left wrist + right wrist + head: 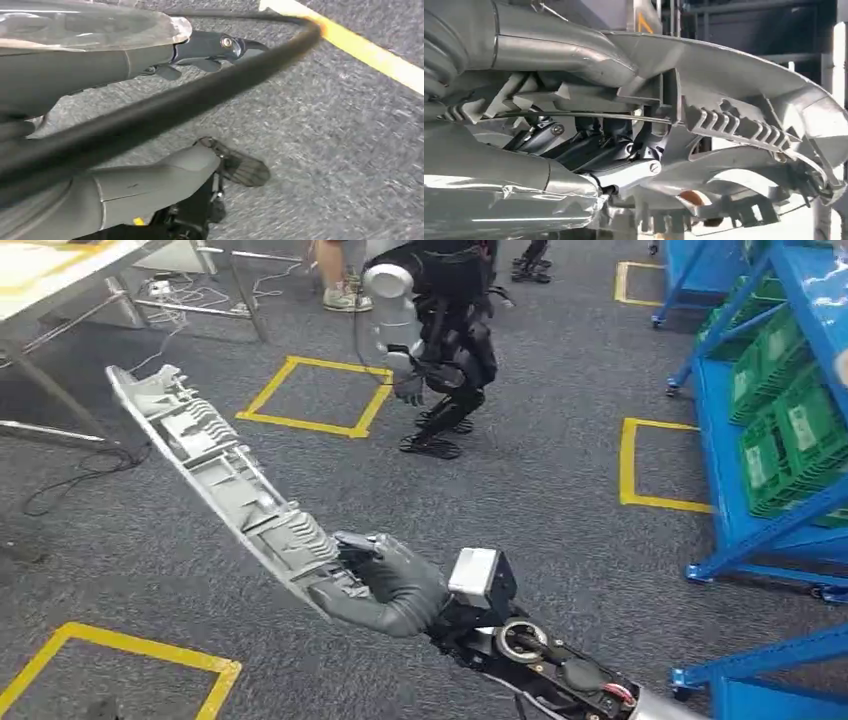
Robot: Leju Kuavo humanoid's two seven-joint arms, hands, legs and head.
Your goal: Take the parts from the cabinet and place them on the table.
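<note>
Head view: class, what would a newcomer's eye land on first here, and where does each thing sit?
First, the long grey ribbed part held up over the carpet by the right hand, whose fingers wrap its near end. Next, another humanoid robot standing beyond it beside a yellow floor square. Then the blue rack with green crates along the right edge.

A long grey ribbed plastic part point(222, 480) hangs tilted above the carpet, its far end toward ten o'clock, its near end gripped by the right hand point(385, 583), slotted ribs facing up
</note>
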